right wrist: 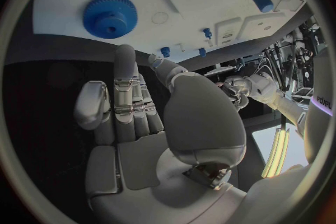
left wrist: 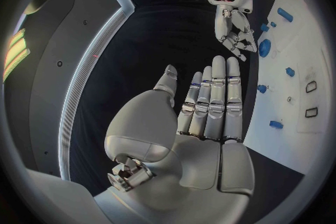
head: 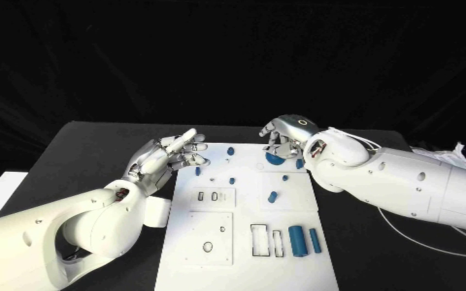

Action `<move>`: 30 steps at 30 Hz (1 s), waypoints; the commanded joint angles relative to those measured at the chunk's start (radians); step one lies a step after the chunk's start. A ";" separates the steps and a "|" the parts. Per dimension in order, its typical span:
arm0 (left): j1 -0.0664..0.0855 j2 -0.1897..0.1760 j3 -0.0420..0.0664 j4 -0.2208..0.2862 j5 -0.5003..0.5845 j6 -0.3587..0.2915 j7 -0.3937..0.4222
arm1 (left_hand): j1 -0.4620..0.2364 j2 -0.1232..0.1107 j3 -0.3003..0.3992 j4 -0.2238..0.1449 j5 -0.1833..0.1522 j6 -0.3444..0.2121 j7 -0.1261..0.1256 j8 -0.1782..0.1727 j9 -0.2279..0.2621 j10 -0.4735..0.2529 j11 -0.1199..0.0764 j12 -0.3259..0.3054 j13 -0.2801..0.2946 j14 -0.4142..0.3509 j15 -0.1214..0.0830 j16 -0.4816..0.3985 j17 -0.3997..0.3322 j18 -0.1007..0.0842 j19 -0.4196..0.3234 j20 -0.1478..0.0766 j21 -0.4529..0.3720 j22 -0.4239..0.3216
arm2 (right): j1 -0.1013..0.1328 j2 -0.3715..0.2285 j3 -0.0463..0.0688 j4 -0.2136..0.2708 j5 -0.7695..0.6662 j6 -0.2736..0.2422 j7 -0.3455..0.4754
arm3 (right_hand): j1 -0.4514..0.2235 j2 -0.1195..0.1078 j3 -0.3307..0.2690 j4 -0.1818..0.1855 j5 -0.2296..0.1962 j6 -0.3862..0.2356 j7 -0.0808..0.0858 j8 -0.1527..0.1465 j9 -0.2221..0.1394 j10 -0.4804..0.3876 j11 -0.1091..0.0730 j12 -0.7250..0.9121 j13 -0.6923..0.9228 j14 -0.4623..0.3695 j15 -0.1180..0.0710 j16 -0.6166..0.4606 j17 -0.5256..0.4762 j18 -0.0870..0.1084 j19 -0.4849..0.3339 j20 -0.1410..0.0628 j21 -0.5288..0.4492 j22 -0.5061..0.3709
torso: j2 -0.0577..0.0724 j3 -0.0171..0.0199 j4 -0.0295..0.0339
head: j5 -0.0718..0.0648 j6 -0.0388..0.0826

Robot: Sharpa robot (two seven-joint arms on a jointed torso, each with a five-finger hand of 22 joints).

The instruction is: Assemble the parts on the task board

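Blue gear [right wrist: 110,15] on task board [head: 291,264]: likely light, rigid, toothed rim; pinch across rim. Right hand [head: 283,135] hovers above, fingers apart, empty. Left hand [head: 170,156] open, empty.

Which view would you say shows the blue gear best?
The right wrist view: the gear is close, with teeth and centre hole plain. The head view has it partly hidden under the right hand; the left wrist view shows it small and distant.

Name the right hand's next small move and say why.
Probably lower the right hand onto the blue gear and close its fingers around it. The hand hovers just above the gear at the task board's far edge, fingers apart and holding nothing. The left hand is also empty.
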 commanded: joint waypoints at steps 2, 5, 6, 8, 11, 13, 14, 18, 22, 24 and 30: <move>0.001 0.001 0.001 0.001 0.005 0.033 0.001 | 0.000 0.009 -0.006 -0.001 0.005 -0.001 0.007 -0.005 -0.001 -0.008 0.002 -0.002 -0.001 -0.007 0.001 0.001 0.001 0.002 -0.009 -0.001 0.006 0.002 | 0.000 -0.033 0.001 0.009 0.195 0.010 -0.030 | 0.019 -0.017 -0.079 0.030 0.024 -0.009 -0.015 0.008 0.004 0.044 -0.023 0.088 0.104 0.036 -0.023 0.190 0.182 -0.026 0.034 -0.021 0.037 0.065 | -0.002 0.0007 -0.0058 | 0.000 0.001; 0.001 0.001 0.001 -0.001 0.005 0.039 -0.002 | 0.000 0.009 -0.006 -0.001 0.005 -0.001 0.007 -0.006 -0.001 -0.009 0.002 -0.003 -0.001 -0.007 0.001 0.001 0.001 0.002 -0.010 -0.001 0.006 0.002 | 0.000 -0.047 0.002 0.004 0.244 0.039 -0.041 | 0.033 -0.022 -0.128 0.040 0.036 -0.019 -0.019 0.009 0.004 0.070 -0.030 0.198 0.211 0.059 -0.027 0.457 0.512 -0.037 0.066 -0.023 0.065 0.124 | -0.001 -0.0003 -0.0046 | 0.001 0.003; 0.001 0.001 0.001 -0.002 0.005 0.041 -0.003 | 0.000 0.009 -0.006 -0.001 0.005 -0.001 0.007 -0.006 -0.001 -0.009 0.002 -0.003 -0.001 -0.007 0.001 0.001 0.001 0.002 -0.010 -0.001 0.006 0.002 | 0.000 -0.050 0.002 0.003 0.251 0.048 -0.043 | 0.047 -0.014 -0.149 0.047 0.045 -0.020 -0.022 0.012 0.005 0.033 -0.031 0.280 0.304 0.056 -0.027 0.530 0.600 -0.040 0.074 -0.024 0.073 0.140 | -0.001 -0.0008 -0.0047 | 0.000 0.002; 0.001 0.001 0.001 -0.003 0.005 0.043 -0.004 | 0.000 0.009 -0.006 -0.001 0.005 -0.001 0.007 -0.006 -0.001 -0.009 0.002 -0.003 -0.001 -0.007 0.001 0.001 0.001 0.002 -0.010 -0.001 0.006 0.002 | 0.000 -0.051 0.002 0.001 0.258 0.063 -0.047 | 0.062 0.010 -0.179 0.064 0.055 -0.022 -0.020 0.018 0.005 0.021 -0.031 0.577 0.615 0.053 -0.023 0.635 0.731 -0.046 0.089 -0.020 0.088 0.171 | -0.001 -0.0019 -0.0048 | -0.001 0.002; 0.001 0.001 0.001 -0.005 0.005 0.045 -0.006 | 0.000 0.009 -0.006 -0.001 0.005 -0.001 0.007 -0.006 -0.001 -0.009 0.002 -0.003 -0.001 -0.007 0.001 0.001 0.001 0.002 -0.010 -0.001 0.006 0.002 | 0.000 -0.048 0.002 -0.006 0.255 0.094 -0.057 | 0.066 0.017 -0.219 0.084 0.052 -0.025 -0.012 0.025 0.005 0.055 -0.021 0.882 0.929 0.055 -0.014 0.731 0.865 -0.053 0.112 -0.013 0.107 0.214 | -0.001 -0.0013 -0.0047 | -0.001 0.001; 0.001 0.001 0.001 -0.006 0.005 0.046 -0.007 | 0.000 0.009 -0.006 -0.001 0.005 -0.001 0.007 -0.006 -0.001 -0.009 0.002 -0.003 -0.001 -0.007 0.001 0.001 0.001 0.002 -0.010 -0.001 0.006 0.002 | 0.000 -0.043 0.002 -0.013 0.253 0.111 -0.064 | 0.070 0.023 -0.231 0.092 0.052 -0.028 -0.009 0.029 0.005 0.073 -0.017 0.971 1.024 0.059 -0.011 0.760 0.907 -0.057 0.123 -0.007 0.116 0.235 | -0.001 -0.0015 -0.0057 | 0.001 0.000; 0.001 0.000 0.001 -0.006 0.005 0.047 -0.008 | 0.000 0.009 -0.006 -0.001 0.005 -0.001 0.007 -0.006 -0.001 -0.009 0.002 -0.003 -0.001 -0.007 0.001 0.001 0.001 0.002 -0.010 -0.001 0.006 0.002 | 0.000 -0.040 0.002 -0.018 0.252 0.118 -0.067 | 0.069 0.026 -0.235 0.096 0.051 -0.029 -0.008 0.030 0.004 0.080 -0.015 0.994 1.048 0.060 -0.009 0.768 0.920 -0.058 0.126 -0.006 0.118 0.241 | 0.000 -0.0018 -0.0056 | 0.000 -0.001; 0.001 0.000 0.001 -0.007 0.005 0.049 -0.010 | 0.000 0.009 -0.006 -0.001 0.005 -0.001 0.007 -0.006 -0.001 -0.009 0.002 -0.003 -0.001 -0.007 0.001 0.001 0.001 0.002 -0.010 -0.001 0.006 0.002 | -0.001 -0.028 0.002 -0.032 0.253 0.137 -0.075 | 0.071 0.031 -0.244 0.102 0.051 -0.032 -0.006 0.032 0.004 0.084 -0.013 1.025 1.085 0.061 -0.006 0.782 0.941 -0.059 0.129 -0.003 0.121 0.248 | 0.000 -0.0022 -0.0048 | 0.001 -0.003; 0.001 -0.001 0.001 -0.008 0.005 0.049 -0.012 | 0.001 0.010 -0.006 -0.002 0.005 -0.002 0.007 -0.006 -0.001 -0.009 0.002 -0.004 -0.001 -0.008 0.001 0.001 0.002 0.002 -0.010 0.000 0.006 0.002 | -0.001 -0.024 0.002 -0.035 0.254 0.152 -0.081 | 0.070 0.033 -0.250 0.106 0.051 -0.031 -0.005 0.035 0.004 0.096 -0.012 1.056 1.118 0.064 -0.004 0.796 0.963 -0.061 0.135 -0.002 0.125 0.258 | -0.001 -0.0018 -0.0046 | 0.001 -0.005; 0.001 -0.002 0.001 -0.009 0.005 0.049 -0.013 | 0.001 0.010 -0.006 -0.002 0.005 -0.002 0.007 -0.007 -0.001 -0.009 0.002 -0.004 -0.001 -0.008 0.001 0.001 0.002 0.002 -0.010 0.000 0.006 0.002 | -0.002 -0.023 0.002 -0.035 0.254 0.158 -0.083 | 0.070 0.034 -0.253 0.108 0.051 -0.029 -0.005 0.037 0.005 0.101 -0.011 1.069 1.131 0.065 -0.004 0.801 0.971 -0.062 0.137 -0.001 0.127 0.263 | -0.001 -0.0021 -0.0050 | 0.002 -0.005; 0.001 -0.002 0.001 -0.011 0.005 0.048 -0.014 | 0.001 0.010 -0.006 -0.002 0.005 -0.002 0.007 -0.007 -0.001 -0.009 0.002 -0.004 -0.001 -0.008 0.001 0.001 0.002 0.002 -0.010 0.000 0.006 0.002 | -0.002 -0.021 0.002 -0.036 0.254 0.168 -0.085 | 0.069 0.037 -0.257 0.110 0.052 -0.025 -0.006 0.040 0.005 0.104 -0.011 1.077 1.141 0.066 -0.004 0.805 0.978 -0.063 0.140 0.000 0.129 0.267 | 0.000 -0.0006 -0.0071 | 0.004 -0.005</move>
